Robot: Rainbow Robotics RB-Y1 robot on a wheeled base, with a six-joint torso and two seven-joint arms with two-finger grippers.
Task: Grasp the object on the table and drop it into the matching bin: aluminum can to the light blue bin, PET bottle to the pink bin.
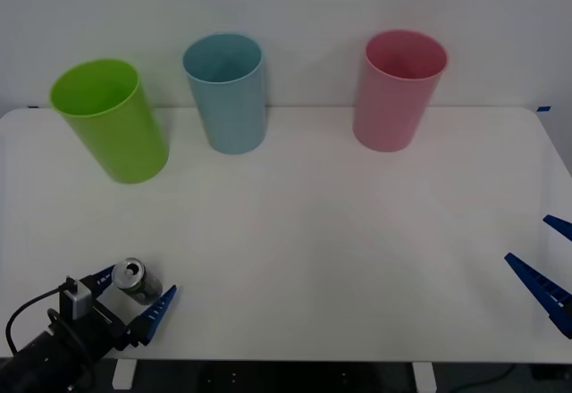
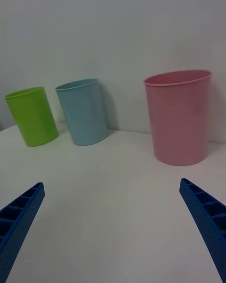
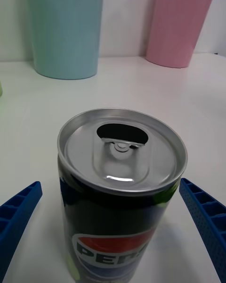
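Observation:
The aluminum can, small and dark with a silver opened top, stands upright near the front left of the white table. My left gripper is open with one blue finger on each side of the can, not pressing it. The light blue bin stands at the back, left of centre, and the pink bin at the back right. Both show in the left wrist view, light blue bin and pink bin. My right gripper waits open at the table's right edge.
A lime green bin stands at the back left, beside the light blue one. From the right wrist I see the lime green bin, the light blue bin and the pink bin in a row before a white wall.

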